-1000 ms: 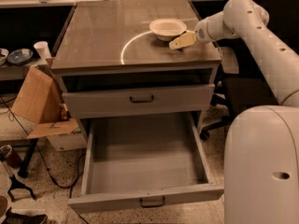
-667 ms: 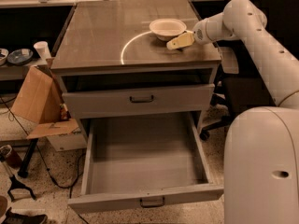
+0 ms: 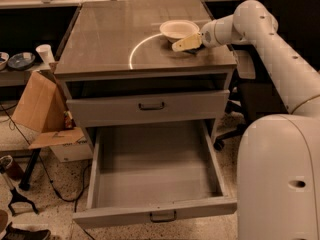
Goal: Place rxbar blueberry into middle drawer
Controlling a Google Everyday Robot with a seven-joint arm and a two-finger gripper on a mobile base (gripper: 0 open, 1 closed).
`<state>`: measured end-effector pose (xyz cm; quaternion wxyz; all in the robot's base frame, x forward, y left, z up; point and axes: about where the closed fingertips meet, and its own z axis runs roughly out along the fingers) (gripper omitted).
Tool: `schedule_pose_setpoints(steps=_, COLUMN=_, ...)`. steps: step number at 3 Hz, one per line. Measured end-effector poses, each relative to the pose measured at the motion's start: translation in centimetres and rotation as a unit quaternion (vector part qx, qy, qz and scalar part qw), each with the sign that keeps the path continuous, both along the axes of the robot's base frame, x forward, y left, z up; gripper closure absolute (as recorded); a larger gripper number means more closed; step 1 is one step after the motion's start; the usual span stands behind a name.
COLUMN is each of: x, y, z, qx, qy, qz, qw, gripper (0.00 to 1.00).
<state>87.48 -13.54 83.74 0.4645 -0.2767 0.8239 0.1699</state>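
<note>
**Reaching low beside the bowl for the bar**

The rxbar blueberry point(image 3: 194, 51) is probably the dark sliver just under the gripper point(image 3: 186, 43), which sits low on the cabinet top point(image 3: 110, 39). That looks like a pick pose. Whether it is clamped or spread, cannot tell. White bowl point(image 3: 177, 29) just behind. Middle drawer point(image 3: 155, 212) stands pulled out well below, ready to receive.

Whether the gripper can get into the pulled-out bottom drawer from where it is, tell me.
Probably yes. The middle drawer is pulled out past the drawer above, open on top. The gripper sits over the cabinet top by the white bowl, nothing visibly between.
</note>
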Motion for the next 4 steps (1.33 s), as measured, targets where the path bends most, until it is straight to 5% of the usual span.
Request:
schedule_pose_setpoints(steps=1, x=0.35, y=0.41, z=-0.79, qx=0.003, qy=0.007, qz=-0.003, qw=1.0000, gripper=0.00)
schedule_pose_setpoints(steps=2, x=0.52, y=0.51, z=-1.61, qx=-0.001, qy=0.014, qz=-0.006, qw=0.9999, gripper=0.17)
schedule_pose_setpoints(steps=4, x=0.49, y=0.45, z=-0.93, qx=-0.001, qy=0.014, qz=-0.007, qw=0.9999, gripper=0.72)
